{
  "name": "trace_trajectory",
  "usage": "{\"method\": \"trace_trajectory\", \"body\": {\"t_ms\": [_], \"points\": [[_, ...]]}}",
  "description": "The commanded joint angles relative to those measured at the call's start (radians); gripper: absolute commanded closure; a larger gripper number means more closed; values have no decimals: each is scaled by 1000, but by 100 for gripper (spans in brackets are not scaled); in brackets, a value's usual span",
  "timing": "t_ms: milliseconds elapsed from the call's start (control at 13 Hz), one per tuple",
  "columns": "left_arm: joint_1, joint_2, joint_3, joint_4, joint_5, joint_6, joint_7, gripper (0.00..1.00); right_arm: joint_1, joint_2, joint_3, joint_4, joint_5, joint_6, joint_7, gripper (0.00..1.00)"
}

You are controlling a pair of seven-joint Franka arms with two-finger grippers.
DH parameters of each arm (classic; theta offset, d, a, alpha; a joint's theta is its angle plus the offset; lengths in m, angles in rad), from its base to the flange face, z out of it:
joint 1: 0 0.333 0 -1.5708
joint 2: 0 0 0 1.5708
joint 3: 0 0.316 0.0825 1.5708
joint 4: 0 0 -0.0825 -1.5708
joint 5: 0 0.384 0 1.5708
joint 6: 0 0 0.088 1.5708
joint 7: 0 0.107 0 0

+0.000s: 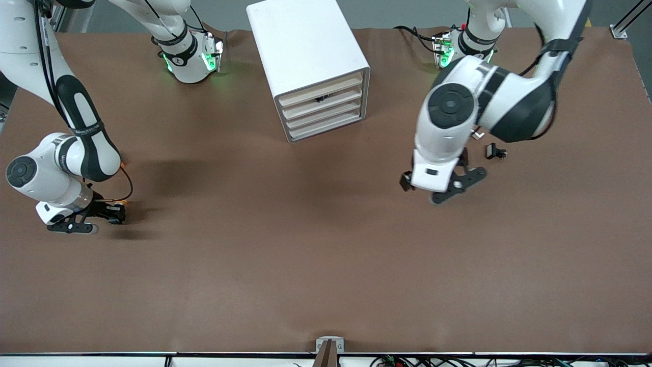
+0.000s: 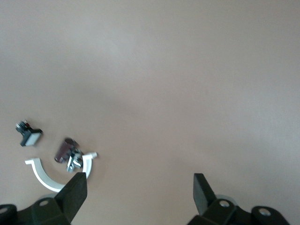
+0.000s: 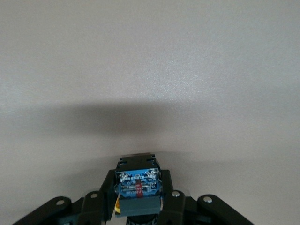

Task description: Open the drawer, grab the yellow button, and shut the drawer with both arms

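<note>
We see the right pincer (image 3: 138,199) clenched on the button (image 3: 138,187) (blue body, yellow edge), low over the surface (image 1: 285,244) at the right arm's end. The left pincer (image 2: 140,187) hangs released above the bare surface near small black clips (image 2: 28,132). The drawer (image 1: 322,95) sits shut in the cabinet (image 1: 305,46).

Brown table (image 1: 326,244), grey floor (image 1: 397,12)
</note>
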Motion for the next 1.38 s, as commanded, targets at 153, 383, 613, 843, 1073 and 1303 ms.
{"method": "trace_trajectory", "body": {"t_ms": [153, 383, 613, 843, 1073, 1303], "points": [[42, -132, 61, 28, 8, -16, 273, 0, -12, 23, 8, 34, 3, -4, 2, 99], [44, -268, 205, -8, -112, -38, 592, 0, -11, 24, 8, 43, 1, -5, -7, 0], [42, -336, 336, -8, -252, -130, 847, 0, 0, -6, 8, 119, -5, -112, -29, 0], [-21, -408, 474, -21, -295, -210, 1016, 0, 9, -23, 10, 364, -6, -487, -43, 0], [-36, -512, 511, -104, -348, -210, 1035, 0, 41, -63, 10, 534, -8, -758, -38, 0], [-62, -601, 522, -182, -336, -204, 1034, 0, 52, -125, 11, 562, -6, -815, -41, 0]]}}
